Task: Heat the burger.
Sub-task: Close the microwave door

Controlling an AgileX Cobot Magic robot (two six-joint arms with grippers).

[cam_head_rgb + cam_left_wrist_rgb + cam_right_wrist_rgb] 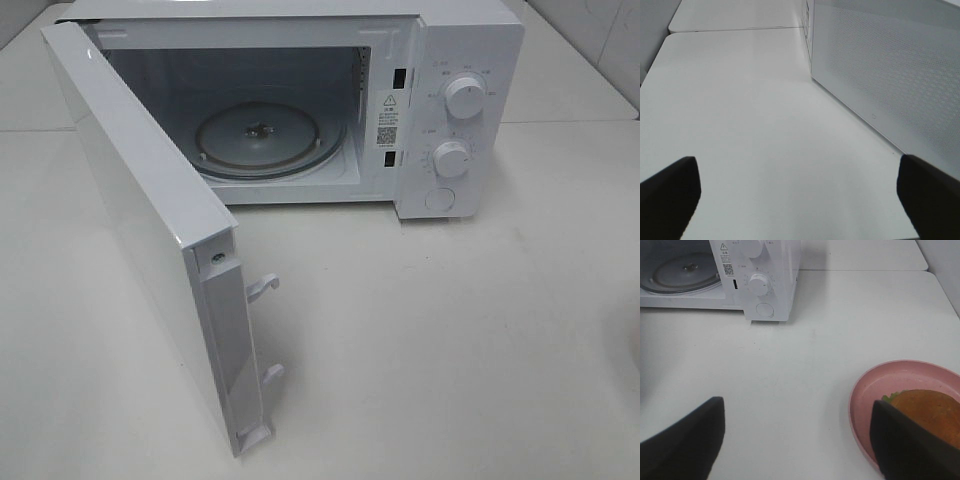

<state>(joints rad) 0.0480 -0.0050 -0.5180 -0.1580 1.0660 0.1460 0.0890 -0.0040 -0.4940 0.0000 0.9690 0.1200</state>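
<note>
a plain white table fills the scene. the right gripper hangs just above it with its dark fingers spread wide and holding nothing. one finger overlaps the rim of a pink plate, and the burger lies on that plate, green filling showing at its edge. the left gripper is also spread wide and empty, beside the door of the microwave. the door stands fully open, showing the glass turntable inside. the plate sits well away from the microwave, on its dial side.
</note>
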